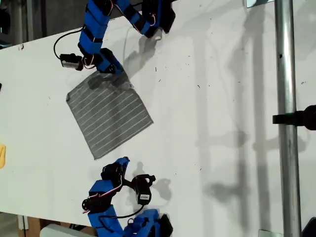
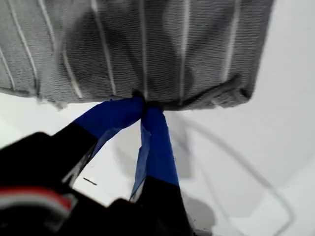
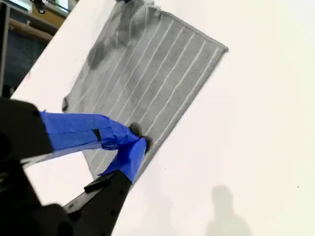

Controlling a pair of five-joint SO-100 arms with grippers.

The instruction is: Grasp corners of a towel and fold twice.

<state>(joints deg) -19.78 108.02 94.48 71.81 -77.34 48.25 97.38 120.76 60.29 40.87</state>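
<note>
The towel (image 1: 108, 117), a grey cloth with thin white stripes, lies flat and unfolded as a tilted square on the white table (image 1: 217, 98), toward the exterior view's left. Neither fold appears to be made yet. The step in hand is judged to be spreading the towel's upper edge out flat with one gripper before the first fold. To do that fold well, each claw should pinch only the single layer at its tip, both should rise together by the same amount, and the lifted edge should be carried across so that it lands square on the opposite edge without dragging the rest of the cloth. My first gripper (image 2: 145, 104) sits at the towel's upper edge in the exterior view; its blue jaws are drawn together to a point and clenched on the towel's hem, which bunches slightly at the contact. My second gripper (image 3: 135, 142) is near the towel's lower corner in the exterior view; its jaws are fully closed with tips meeting well above the table, and no fabric is caught between them
</note>
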